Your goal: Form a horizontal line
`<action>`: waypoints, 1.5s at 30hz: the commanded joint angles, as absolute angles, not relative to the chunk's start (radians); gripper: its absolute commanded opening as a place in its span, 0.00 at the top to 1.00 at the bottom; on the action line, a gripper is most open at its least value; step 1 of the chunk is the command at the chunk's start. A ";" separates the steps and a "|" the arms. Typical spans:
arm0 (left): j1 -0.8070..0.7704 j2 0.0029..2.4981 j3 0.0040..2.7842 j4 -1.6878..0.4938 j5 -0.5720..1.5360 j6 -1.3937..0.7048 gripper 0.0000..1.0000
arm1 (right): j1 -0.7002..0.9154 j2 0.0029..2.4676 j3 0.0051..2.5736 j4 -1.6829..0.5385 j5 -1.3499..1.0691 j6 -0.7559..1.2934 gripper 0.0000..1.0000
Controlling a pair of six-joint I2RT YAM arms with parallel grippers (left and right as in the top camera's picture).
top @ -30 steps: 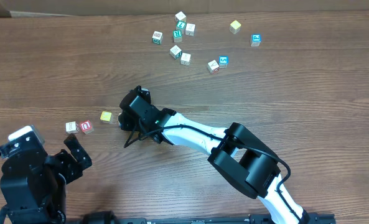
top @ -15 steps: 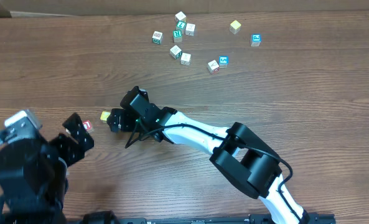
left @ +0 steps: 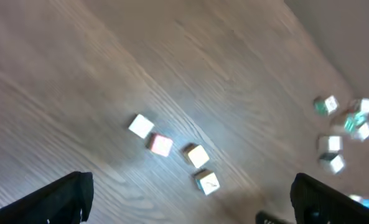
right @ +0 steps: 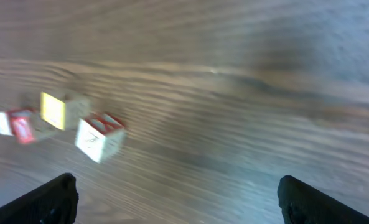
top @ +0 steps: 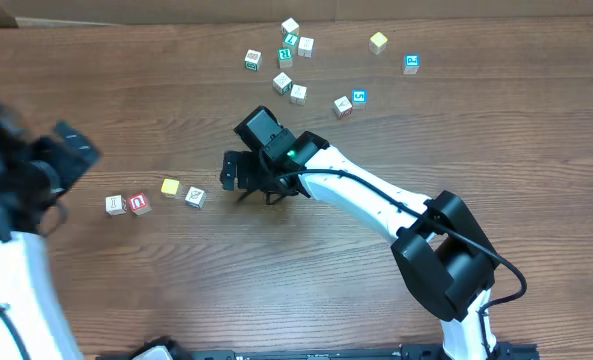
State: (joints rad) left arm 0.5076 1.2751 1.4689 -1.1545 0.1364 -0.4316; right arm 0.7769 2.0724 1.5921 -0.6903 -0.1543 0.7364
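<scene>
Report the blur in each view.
Overhead: the brown wooden table and row of four small wooden letter cubes are sharp, the left arm motion-smeared. Left wrist: everything mildly soft. Right wrist: strongest blur, wood grain streaked, cubes smeared.

Four small wooden letter cubes lie in a rough, uneven row: a cream-white cube [top: 115, 204] with a red-marked cube [top: 138, 204] just beside it, then a yellow cube [top: 170, 187] set slightly farther back, and a white cube [top: 195, 196] turned askew close to it
</scene>
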 commanded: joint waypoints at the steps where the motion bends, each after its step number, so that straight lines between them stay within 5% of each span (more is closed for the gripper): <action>1: 0.803 1.359 1.495 -1.187 0.706 -0.231 0.04 | 0.750 2.054 1.604 -0.722 -0.159 0.698 0.00; 6: 0.908 1.430 1.494 -1.256 0.729 -0.143 0.00 | 0.735 2.054 1.604 -0.728 -0.159 0.698 0.00; 17: 0.764 1.726 1.493 -1.287 0.703 -0.038 0.00 | 0.735 2.054 1.604 -0.783 -0.205 0.698 0.00; 19: 0.757 1.759 1.493 -1.282 0.697 -0.039 0.00 | 0.735 2.054 1.604 -0.760 -0.250 0.698 0.16; 23: 0.750 1.773 1.493 -1.199 0.708 -0.121 0.03 | 0.749 2.061 1.604 -0.629 -0.269 0.709 0.72; 26: 0.736 1.772 1.493 -1.070 0.706 -0.226 0.35 | 0.772 2.088 1.604 -0.448 -0.268 0.706 0.96; 27: 0.731 1.772 1.493 -1.038 0.701 -0.258 0.65 | 0.776 2.097 1.604 -0.400 -0.269 0.707 0.96; 29: 0.722 1.772 1.493 -0.992 0.659 -0.314 0.96 | 0.779 2.109 1.604 -0.338 -0.288 0.710 0.96; 36: 0.632 1.772 1.493 -0.911 0.300 -0.362 0.96 | 0.779 2.122 1.604 -0.309 -0.278 0.705 0.95; 45: 0.495 1.772 1.493 -0.828 0.174 -0.446 0.96 | 0.773 2.269 1.734 -0.189 -0.260 0.724 0.96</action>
State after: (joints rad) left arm 0.5320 1.7744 1.4799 -0.8513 0.2447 -0.4175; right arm 0.7784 2.1609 1.6264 -0.1848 -0.2539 0.7094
